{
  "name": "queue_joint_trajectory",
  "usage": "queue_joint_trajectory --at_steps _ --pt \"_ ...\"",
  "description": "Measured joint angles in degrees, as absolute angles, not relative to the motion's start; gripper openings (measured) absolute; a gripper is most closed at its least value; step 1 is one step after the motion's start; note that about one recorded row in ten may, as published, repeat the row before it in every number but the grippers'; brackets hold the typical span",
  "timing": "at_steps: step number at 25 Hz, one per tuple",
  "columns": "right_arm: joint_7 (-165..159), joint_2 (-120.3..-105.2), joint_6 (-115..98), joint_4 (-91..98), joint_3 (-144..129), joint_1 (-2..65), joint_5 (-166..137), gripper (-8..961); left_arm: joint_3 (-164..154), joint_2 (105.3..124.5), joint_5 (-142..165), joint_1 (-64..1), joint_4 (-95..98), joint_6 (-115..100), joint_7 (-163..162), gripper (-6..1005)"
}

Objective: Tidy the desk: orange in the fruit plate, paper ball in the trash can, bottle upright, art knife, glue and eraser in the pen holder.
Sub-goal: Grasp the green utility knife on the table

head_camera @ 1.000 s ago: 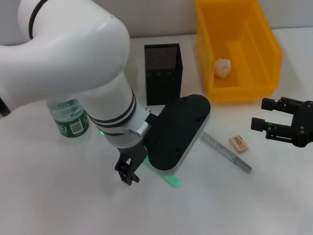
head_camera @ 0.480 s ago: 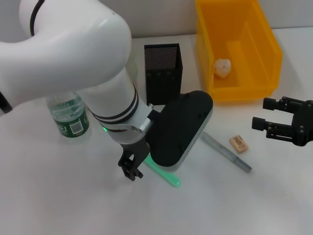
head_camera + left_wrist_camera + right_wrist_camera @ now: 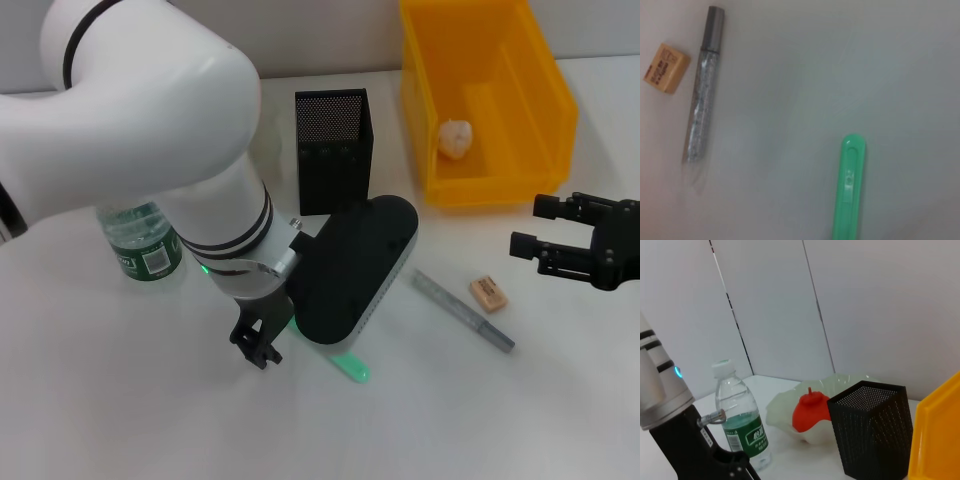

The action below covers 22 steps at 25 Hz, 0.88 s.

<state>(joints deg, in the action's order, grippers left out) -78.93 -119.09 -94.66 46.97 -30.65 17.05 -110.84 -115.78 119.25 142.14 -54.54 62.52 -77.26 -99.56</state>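
Your left gripper (image 3: 258, 345) has drifted back a little toward the bottle (image 3: 143, 242) over the last second and hovers low beside the green art knife (image 3: 348, 366), its fingers spread and holding nothing. The knife lies flat in front of the black mesh pen holder (image 3: 333, 150), with the glue stick (image 3: 463, 310) and eraser (image 3: 488, 292) further out toward the yellow trash can (image 3: 487, 100), so pen-holder items remain outstanding. Your right gripper (image 3: 540, 245), fingers spread, waits near the eraser.
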Motion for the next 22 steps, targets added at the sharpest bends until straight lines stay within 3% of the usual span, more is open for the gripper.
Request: queue_joint_trajectory --at_steps 22 --pt "-78.83 -119.09 -93.78 45.07 -30.76 18.98 -110.83 739 -116.63 119.27 142.77 -54.65 59.14 -73.81 -98.2 680"
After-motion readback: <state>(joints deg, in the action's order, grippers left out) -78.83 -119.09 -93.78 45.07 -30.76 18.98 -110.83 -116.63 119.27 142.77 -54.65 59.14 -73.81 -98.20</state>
